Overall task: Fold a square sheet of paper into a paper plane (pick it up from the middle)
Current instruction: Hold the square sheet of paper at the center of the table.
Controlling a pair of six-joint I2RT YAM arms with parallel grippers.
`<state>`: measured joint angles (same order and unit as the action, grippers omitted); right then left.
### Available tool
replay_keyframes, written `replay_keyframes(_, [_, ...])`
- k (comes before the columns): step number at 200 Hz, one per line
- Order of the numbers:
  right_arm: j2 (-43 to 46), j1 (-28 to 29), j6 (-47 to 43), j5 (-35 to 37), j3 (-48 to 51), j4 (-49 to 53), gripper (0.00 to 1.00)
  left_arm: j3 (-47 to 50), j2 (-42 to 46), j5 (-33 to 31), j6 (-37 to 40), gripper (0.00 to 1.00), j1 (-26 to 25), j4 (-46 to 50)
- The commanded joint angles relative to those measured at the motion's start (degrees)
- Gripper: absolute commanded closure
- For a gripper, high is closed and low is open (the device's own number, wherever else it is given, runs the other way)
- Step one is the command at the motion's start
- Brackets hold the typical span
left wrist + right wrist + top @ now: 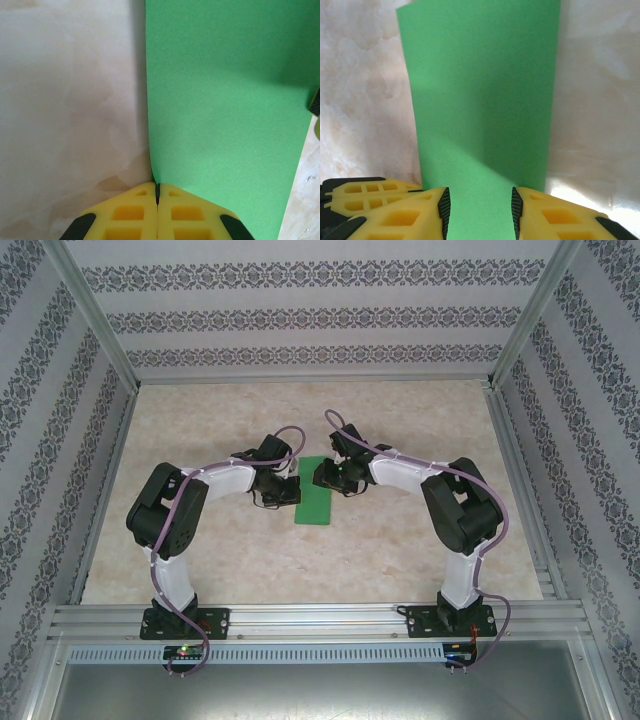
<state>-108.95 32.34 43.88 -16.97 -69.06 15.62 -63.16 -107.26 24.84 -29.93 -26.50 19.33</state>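
Observation:
The bright-green sheet of paper lies on the table as a narrow flat rectangle, with no paper plane shape to it. My left gripper is at its left long edge. In the left wrist view the yellow fingertips are pressed together, and the paper edge runs into the seam of that gripper. My right gripper reaches in from the right. Its jaws stand apart just above the paper, which lies flat beneath and between them, touching neither pad.
The marbled tabletop is fenced by aluminium rails and patterned walls. The left gripper's yellow fingers show beside my right gripper's left finger, so the two grippers are very close over the paper.

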Motion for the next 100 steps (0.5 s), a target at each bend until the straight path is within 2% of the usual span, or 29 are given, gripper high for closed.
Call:
replay_keyframes(1, [1.17,-0.76,-1.80,1.71,-0.65,1.90,0.60,-1.10,-1.98,0.84,1.16,0.93,0.29,0.09])
replay_keyframes(53, [3.74,-1.47,-3.34,5.00,1.03,4.90,0.56,-1.20,-2.24,1.04,1.28,0.92,0.30,0.27])
replay_keyframes(100, [0.38,-1.55,-3.62,2.40,-0.98,4.08,0.54,-1.27,-2.16,1.30,1.03,0.92,0.24,0.27])
